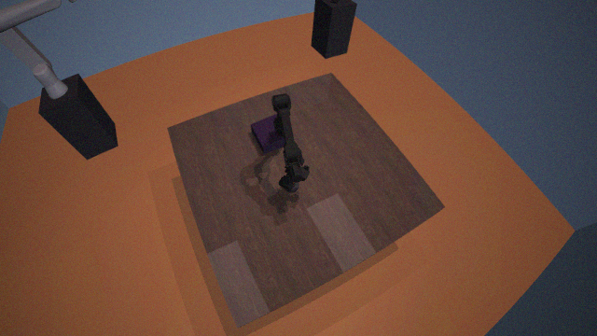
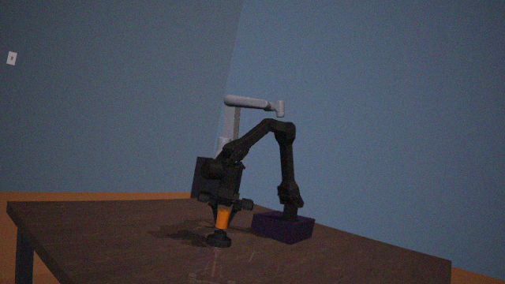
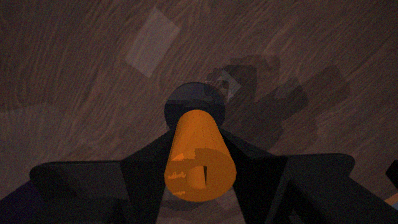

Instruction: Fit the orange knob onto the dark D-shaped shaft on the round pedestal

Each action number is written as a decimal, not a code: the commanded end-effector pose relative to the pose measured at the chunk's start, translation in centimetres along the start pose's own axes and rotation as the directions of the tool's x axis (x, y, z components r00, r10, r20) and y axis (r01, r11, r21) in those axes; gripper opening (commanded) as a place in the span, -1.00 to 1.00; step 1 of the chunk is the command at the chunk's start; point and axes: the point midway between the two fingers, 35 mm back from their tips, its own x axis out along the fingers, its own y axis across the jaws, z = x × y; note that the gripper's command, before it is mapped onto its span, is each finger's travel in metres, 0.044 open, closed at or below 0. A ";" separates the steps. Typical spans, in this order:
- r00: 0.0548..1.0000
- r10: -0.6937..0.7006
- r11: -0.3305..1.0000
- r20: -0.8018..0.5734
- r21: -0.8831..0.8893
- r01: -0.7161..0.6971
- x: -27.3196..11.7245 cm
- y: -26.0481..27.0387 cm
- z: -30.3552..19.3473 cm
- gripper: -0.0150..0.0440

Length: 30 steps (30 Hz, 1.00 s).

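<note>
Holds the orange knob (image 2: 222, 219) (image 3: 200, 150) tight: jaws of the gripper (image 1: 290, 182) (image 2: 222, 225) (image 3: 196, 133) clamped on both its sides. Looks nearly upright, with just a small lean, right over the round stand (image 1: 293, 189) (image 2: 218, 240) (image 3: 192, 94) on the table (image 1: 373, 163) (image 2: 335, 258) (image 3: 75, 75). Picking up: done. Bringing over the stand: mostly done, by the look of it. Under the knob, a short bit of dark post (image 2: 221, 232), so not all the way down. Touching the post tip or just above it? Cannot tell. Flat sides matched? Cannot tell that, either. Left to do: maybe turn a little, feel for the match, slide down, push flat onto the stand, then let go. Could get stuck on the tip if pushed down while turned wrong.
</note>
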 end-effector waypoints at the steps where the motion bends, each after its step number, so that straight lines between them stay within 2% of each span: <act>1: 1.000 -0.008 1.000 0.006 -0.005 0.008 0.0 -0.2 0.2 -0.49; 10: 1.000 -0.008 1.000 0.006 -0.014 0.008 -0.5 -0.1 0.1 -0.49; 17: 1.000 -0.007 0.977 0.006 -0.213 0.008 -0.6 0.1 -0.1 -0.49; 30: 1.000 -0.007 0.977 0.006 -0.213 0.008 0.0 0.2 -0.2 -0.49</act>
